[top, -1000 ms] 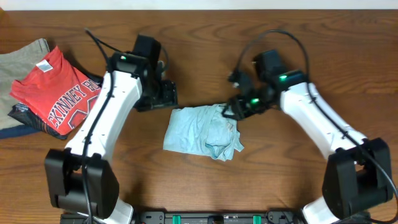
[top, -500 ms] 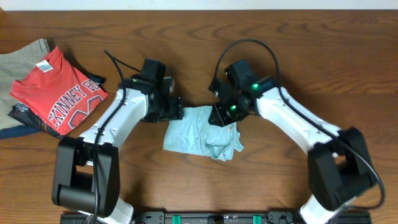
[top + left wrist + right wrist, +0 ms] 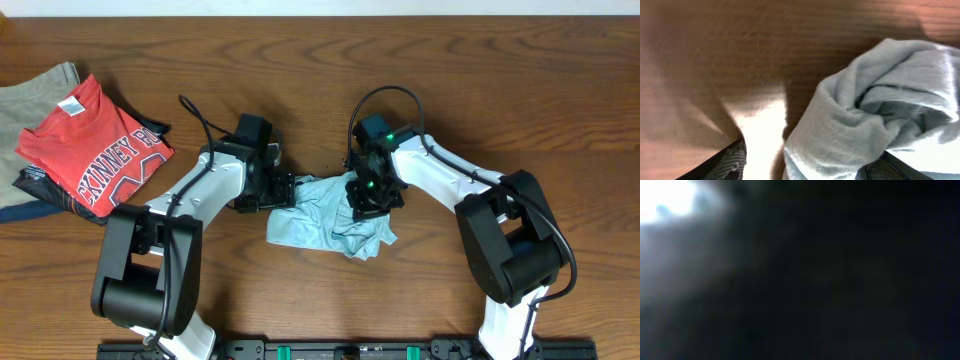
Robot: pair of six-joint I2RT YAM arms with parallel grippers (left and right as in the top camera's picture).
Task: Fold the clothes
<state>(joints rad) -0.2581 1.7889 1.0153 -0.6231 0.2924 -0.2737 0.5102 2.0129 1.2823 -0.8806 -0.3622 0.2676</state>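
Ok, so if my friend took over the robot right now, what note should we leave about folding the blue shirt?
The left gripper is open, with its fingers either side of the far-left corner of the light-blue garment.
The right gripper is pressed onto the garment's far-right part. Its camera is dark, so open or shut is unclear.
The garment lies in a crumpled heap mid-table.
Done: both arms are at the cloth, but no neat fold shows.
Left: grip, spread flat, fold.
The red T-shirt and beige-grey garment lie aside.
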